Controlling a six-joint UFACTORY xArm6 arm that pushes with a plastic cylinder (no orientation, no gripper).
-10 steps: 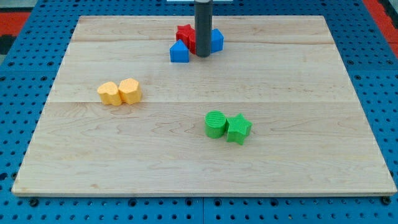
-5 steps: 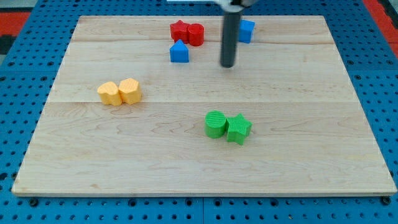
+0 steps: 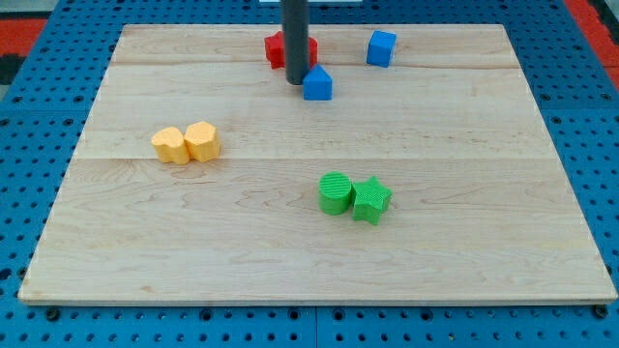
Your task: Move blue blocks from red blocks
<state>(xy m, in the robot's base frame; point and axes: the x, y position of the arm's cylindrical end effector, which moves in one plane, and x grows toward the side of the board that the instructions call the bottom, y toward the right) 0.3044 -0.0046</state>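
Two yellow blocks point(image 3: 186, 143) sit touching at the left, our red blocks point(image 3: 278, 46) are half hidden behind the rod at the far edge, our tip point(image 3: 296, 81) has no jaws and touches the blue house-shaped block point(image 3: 317, 84), then green pair point(image 3: 354, 196) near, blue cube point(image 3: 381, 47) far right.

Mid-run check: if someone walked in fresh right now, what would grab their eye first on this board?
First the dark rod at the view's top, my tip right beside the blue house-shaped block, on its left, with the red blocks partly hidden behind the rod. A blue cube sits apart to the right. Lower down lie two tight pairs: yellow blocks at left, and a green cylinder touching a green star.
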